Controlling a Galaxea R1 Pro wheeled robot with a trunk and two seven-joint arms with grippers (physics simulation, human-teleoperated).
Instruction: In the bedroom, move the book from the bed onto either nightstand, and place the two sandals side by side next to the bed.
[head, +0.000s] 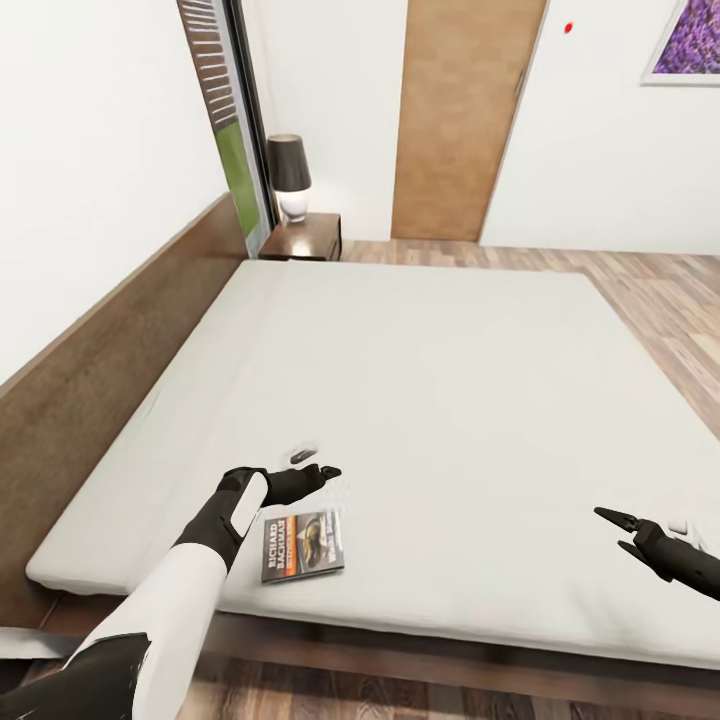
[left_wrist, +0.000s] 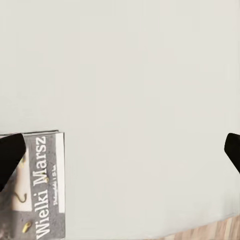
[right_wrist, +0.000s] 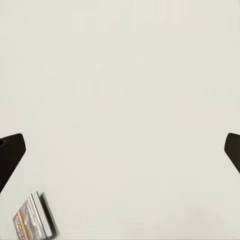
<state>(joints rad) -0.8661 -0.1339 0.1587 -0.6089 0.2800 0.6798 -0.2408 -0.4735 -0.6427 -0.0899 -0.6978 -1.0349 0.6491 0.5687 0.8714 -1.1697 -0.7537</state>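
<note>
Head view: the bed takes up most of the frame, w/ a pale mattress and a dark wood headboard running along the left. The book lies flat on the mattress near the front edge, cover up, w/ an orange band and white lettering. It sits just in front of the left gripper, which hovers over the mattress a bit beyond the book and isn't touching it. In the left wrist view the left gripper's fingertips sit at opposite edges w/ bare mattress between, so the jaws are apart and hold nothing. The book shows at one corner there, printed "Wielki Marsz", partly behind one fingertip.

The right gripper is at the right side over the mattress, well apart from the book. Its two dark fingers are spread. In the right wrist view the fingertips are likewise wide apart w/ nothing between them, and the book shows small and far off on the mattress.

At the far end of the headboard stands a nightstand w/ a lamp on top, dark shade and pale base. Next to it is a tall window. Further right are a wood door in the white wall and a purple picture at the top corner. Plank floor runs past the far and right sides of the bed.
</note>
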